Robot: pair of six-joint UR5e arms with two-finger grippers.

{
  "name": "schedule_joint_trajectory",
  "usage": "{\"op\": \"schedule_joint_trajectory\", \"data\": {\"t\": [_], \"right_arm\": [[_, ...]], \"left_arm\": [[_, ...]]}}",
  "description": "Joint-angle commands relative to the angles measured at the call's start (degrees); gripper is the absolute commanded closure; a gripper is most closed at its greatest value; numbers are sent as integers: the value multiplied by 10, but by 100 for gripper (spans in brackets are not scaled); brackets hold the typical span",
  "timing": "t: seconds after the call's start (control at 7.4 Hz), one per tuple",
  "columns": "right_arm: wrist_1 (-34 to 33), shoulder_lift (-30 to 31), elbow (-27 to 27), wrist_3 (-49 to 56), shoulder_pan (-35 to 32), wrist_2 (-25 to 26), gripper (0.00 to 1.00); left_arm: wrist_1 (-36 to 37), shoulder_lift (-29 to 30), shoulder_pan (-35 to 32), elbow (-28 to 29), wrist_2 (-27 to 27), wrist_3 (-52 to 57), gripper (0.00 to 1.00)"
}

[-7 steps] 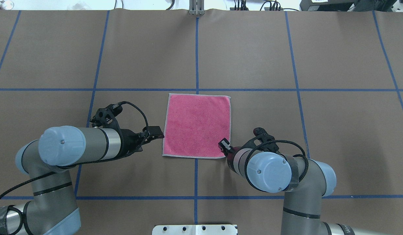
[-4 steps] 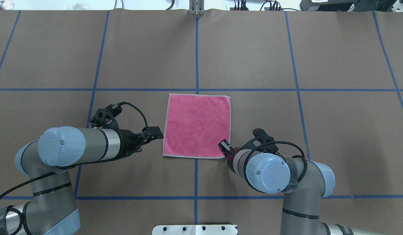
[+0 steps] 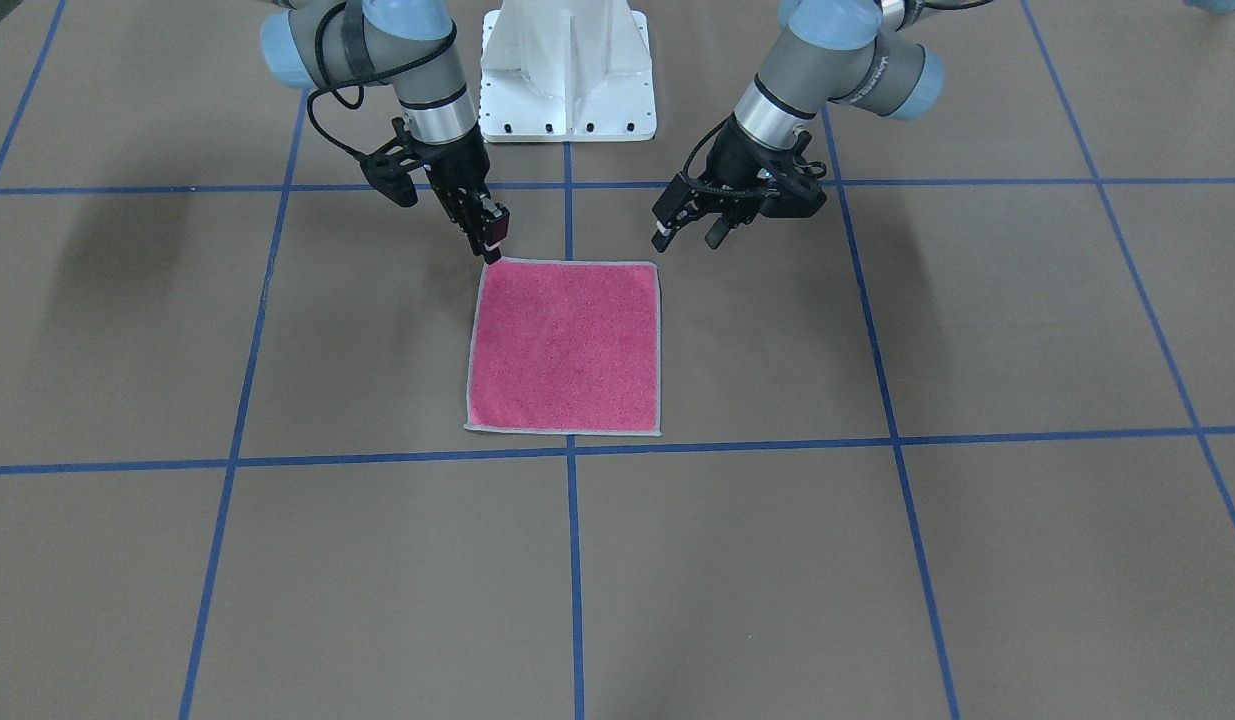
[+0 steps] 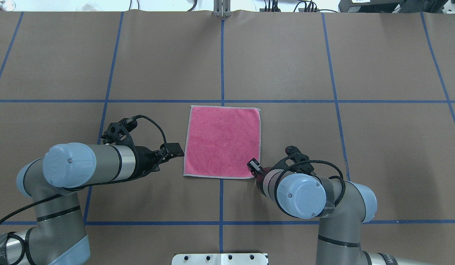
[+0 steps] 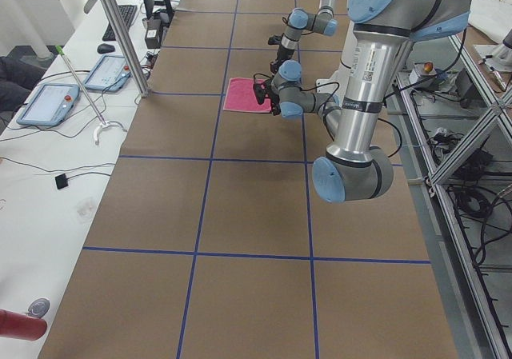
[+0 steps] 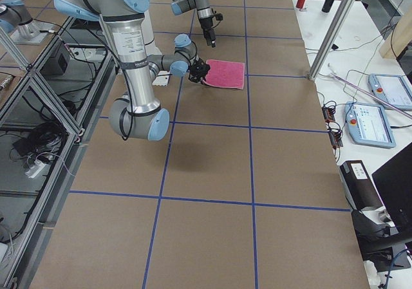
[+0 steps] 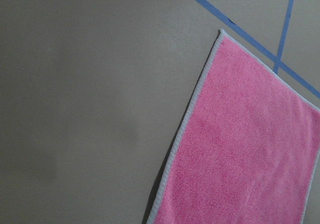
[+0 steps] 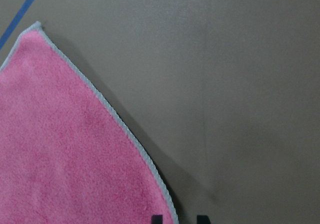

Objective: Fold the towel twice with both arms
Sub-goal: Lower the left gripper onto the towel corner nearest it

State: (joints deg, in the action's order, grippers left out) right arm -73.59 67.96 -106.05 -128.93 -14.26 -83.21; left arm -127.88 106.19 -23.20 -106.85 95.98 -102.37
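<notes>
The left arm [image 4: 102, 162] and right arm [image 4: 338, 224] are grey metal tubes with rounded light blue joint caps, each cap showing 1 small screw at its centre. Behind the black left hand [image 3: 689, 238] and the black right hand [image 3: 494, 245] sits a polished silver ring, with a black bracket beside it. A braided black cable [image 4: 159, 127] loops back from each bracket. Thin black bands ring the tubes. Both arms join 1 white pedestal [image 3: 567, 70] with a row of dark bolts

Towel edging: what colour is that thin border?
Light grey, framing the pink towel; the left wrist-mounted view shows it best.
</notes>
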Motion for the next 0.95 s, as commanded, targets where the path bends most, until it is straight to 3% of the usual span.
{"op": "schedule_joint_trajectory", "data": {"t": [0.0, 0.54, 0.81], "right_arm": [[0, -5, 0, -2, -1, 4, 97], [1, -4, 0, -3, -2, 16, 100], [1, -3, -1, -3, -3, 16, 100]], "left_arm": [[0, -2, 0, 0, 0, 2, 0], [0, 10, 8, 25, 0, -1, 0], [-1, 25, 12, 37, -8, -2, 10]]}}
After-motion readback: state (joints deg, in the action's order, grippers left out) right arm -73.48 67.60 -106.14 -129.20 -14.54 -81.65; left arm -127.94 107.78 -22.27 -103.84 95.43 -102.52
